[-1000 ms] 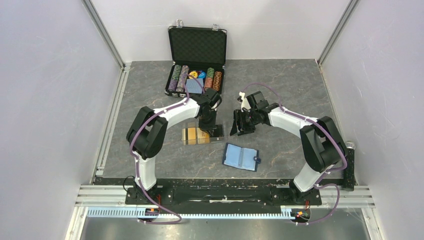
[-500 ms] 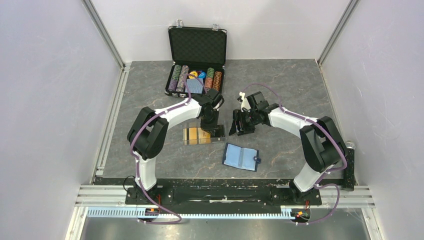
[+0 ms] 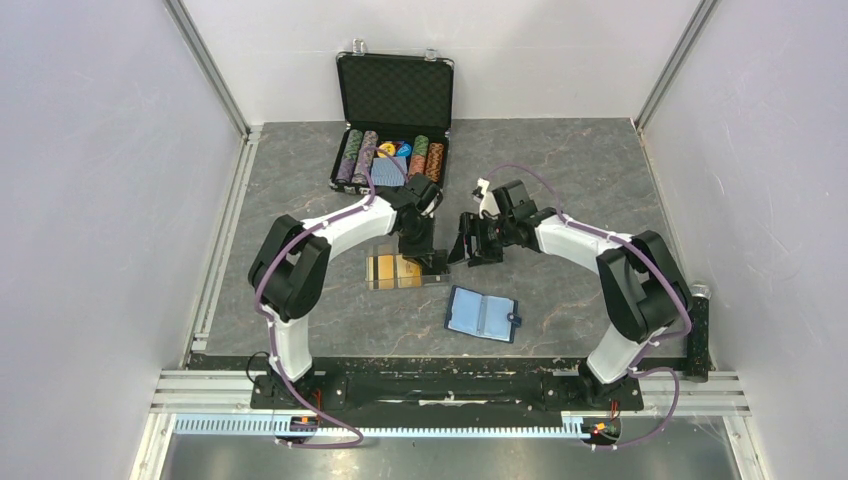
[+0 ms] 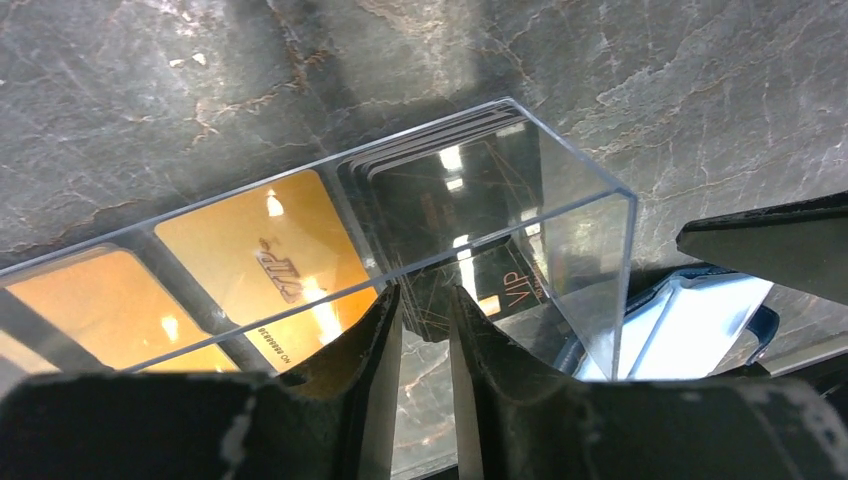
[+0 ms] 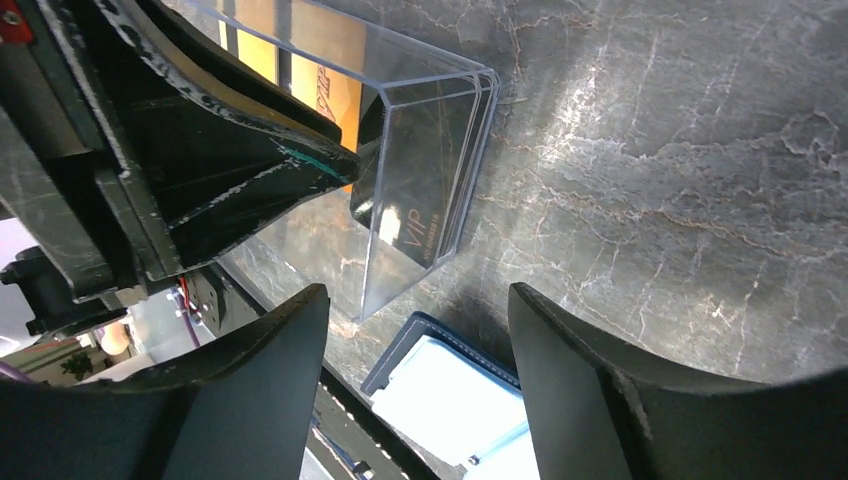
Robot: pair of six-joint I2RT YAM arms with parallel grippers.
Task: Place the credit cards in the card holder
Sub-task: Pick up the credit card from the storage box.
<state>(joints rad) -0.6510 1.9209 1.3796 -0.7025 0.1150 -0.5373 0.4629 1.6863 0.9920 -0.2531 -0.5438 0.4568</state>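
Observation:
The clear tray [image 3: 373, 283] holds gold credit cards [image 3: 392, 271] and, at its right end, a stack of dark credit cards [image 4: 450, 200] marked VIP. My left gripper [image 3: 430, 258] is over that right end. In the left wrist view it [image 4: 425, 297] has only a narrow gap between its fingers, with its tips at the near edge of the top dark card and bare table showing between them. My right gripper [image 3: 466, 248] is wide open and empty just right of the tray. The navy card holder [image 3: 481, 314] lies open in front, its light blue pockets up.
An open black case of poker chips [image 3: 392, 130] stands at the back. In the right wrist view, the tray's end wall [image 5: 430, 130] and the card holder [image 5: 450, 390] lie between and below my right fingers, with the left gripper's fingers [image 5: 300, 170] at the tray.
My right gripper has moved left, closer to the tray's right end. My left gripper has stayed at the tray with only a slight shift.

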